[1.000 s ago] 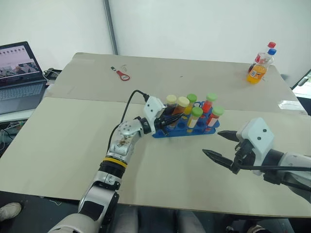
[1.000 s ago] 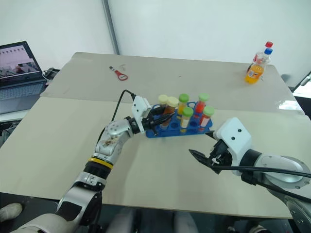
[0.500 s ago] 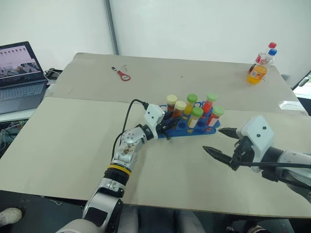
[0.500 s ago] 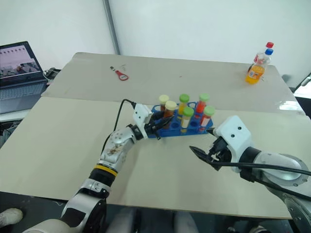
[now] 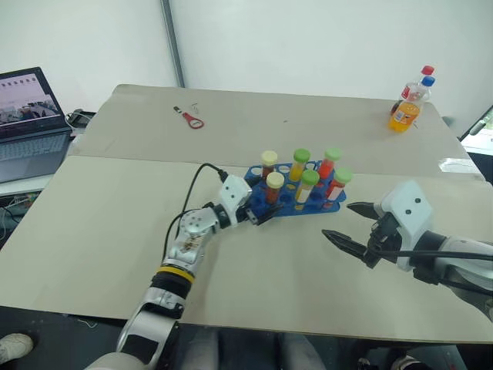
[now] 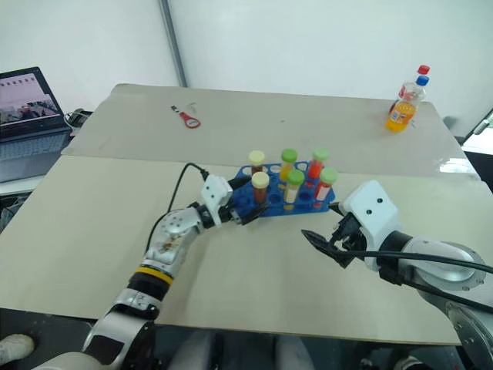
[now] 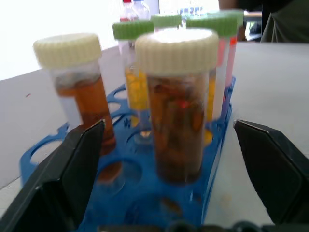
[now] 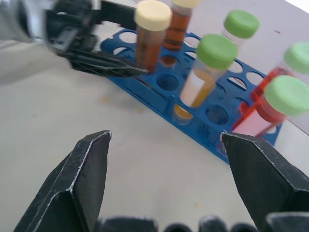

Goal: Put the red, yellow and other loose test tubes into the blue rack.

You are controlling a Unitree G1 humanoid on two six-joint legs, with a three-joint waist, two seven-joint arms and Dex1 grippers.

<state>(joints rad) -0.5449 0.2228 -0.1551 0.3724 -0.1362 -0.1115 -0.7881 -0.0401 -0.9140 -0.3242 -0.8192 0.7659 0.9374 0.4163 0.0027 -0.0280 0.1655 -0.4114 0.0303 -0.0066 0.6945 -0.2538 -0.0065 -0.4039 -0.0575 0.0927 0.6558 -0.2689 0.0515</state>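
The blue rack [image 5: 296,194] stands just ahead of the left gripper [image 5: 260,215], whose fingers are spread, a cream-capped tube [image 7: 176,104] upright between them, seemingly untouched. The right gripper [image 5: 348,223], fingers apart, holds nothing near the rack's other end.

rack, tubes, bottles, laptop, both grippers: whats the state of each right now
blue rack: flat on the table, several holes free
six tubes: capped, standing in the rack
cream-capped front tube: seated, released, between the open left fingers
left gripper: open
right gripper: open, empty, beside the rack
two bottles: capped, upright
laptop: open, screen on
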